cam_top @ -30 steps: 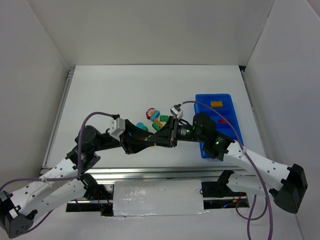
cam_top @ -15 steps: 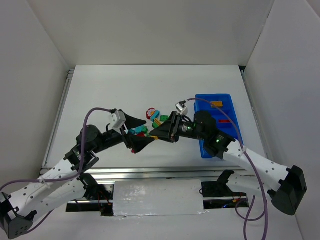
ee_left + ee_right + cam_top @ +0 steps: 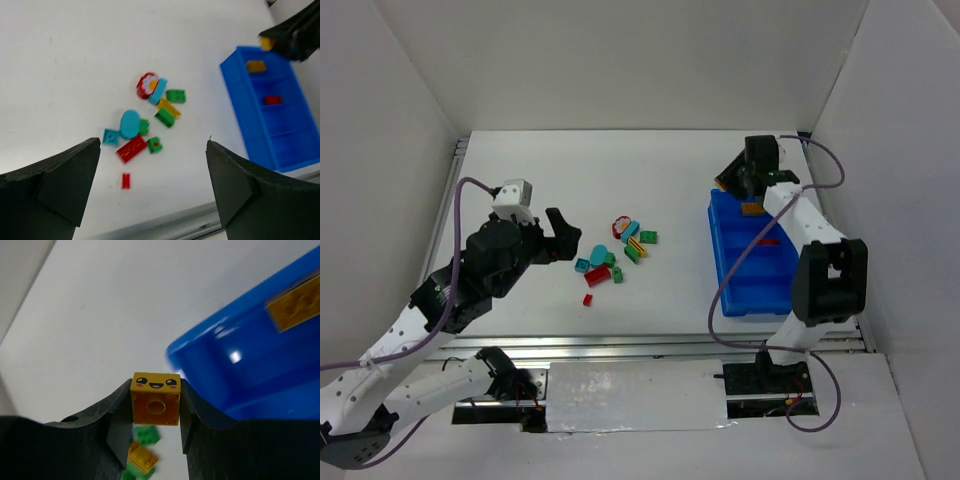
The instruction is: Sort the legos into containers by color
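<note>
Jaws of the right gripper (image 3: 155, 412) stand partly closed, pinching a yellow smiley-face brick (image 3: 155, 390) squarely between both fingers, its hollow underside facing the wrist camera. The step in hand looks like dropping it into the yellow compartment. To do that well, the brick should be carried fully past the rim and held low above the orange-yellow brick (image 3: 753, 208) lying at the 12 o'clock end of the blue tray (image 3: 760, 290) before the fingers part. Released at the rim, it could bounce out onto the table (image 3: 520, 170). In the top view the gripper hovers at the tray's 11 o'clock corner, just beside that compartment; whether the brick is over the inside I cannot tell. 1 red brick (image 3: 770, 243) lies in the next compartment toward 6 o'clock. The left gripper (image 3: 152, 150) is spread wide and empty above the loose legos (image 3: 615, 255), which lie well apart from the tray at its 9 o'clock.
</note>
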Motion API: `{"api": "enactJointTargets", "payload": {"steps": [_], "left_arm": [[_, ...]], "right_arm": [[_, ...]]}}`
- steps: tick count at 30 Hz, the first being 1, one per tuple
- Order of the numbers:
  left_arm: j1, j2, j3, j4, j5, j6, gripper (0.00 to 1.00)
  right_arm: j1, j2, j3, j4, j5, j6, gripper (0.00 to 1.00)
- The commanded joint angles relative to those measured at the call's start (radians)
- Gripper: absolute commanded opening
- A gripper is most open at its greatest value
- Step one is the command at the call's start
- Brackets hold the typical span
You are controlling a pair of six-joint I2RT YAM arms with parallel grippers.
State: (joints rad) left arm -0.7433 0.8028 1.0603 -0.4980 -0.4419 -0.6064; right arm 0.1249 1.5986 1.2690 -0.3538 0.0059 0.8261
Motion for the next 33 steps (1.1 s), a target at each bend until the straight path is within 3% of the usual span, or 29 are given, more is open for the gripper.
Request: {"api": "enactJointTargets", "payload": {"steps": [1, 4, 9, 33], "left_arm": [[-0.001, -0.049, 0.018, -0.204, -0.041, 0.013, 1.0], [-0.001, -0.123, -0.012, -0.205, -0.043, 0.071, 0.99], [-0.001, -0.203, -0.083, -0.189, -0.078, 0.108, 0.99], [-0.001, -0.188, -0.122, -0.194, -0.029, 0.099, 1.0]], "right_arm": [[-0.076, 0.171, 0.139, -0.16, 0.132, -0.113, 0.0], [-0.102, 0.253, 0.23, -0.206, 0.155, -0.136, 0.0], [-0.16, 0.195, 0.162, -0.134, 0.143, -0.133, 0.0], [-0.191, 0.166, 0.079, -0.12, 0.121, -0.127, 0.08]]}}
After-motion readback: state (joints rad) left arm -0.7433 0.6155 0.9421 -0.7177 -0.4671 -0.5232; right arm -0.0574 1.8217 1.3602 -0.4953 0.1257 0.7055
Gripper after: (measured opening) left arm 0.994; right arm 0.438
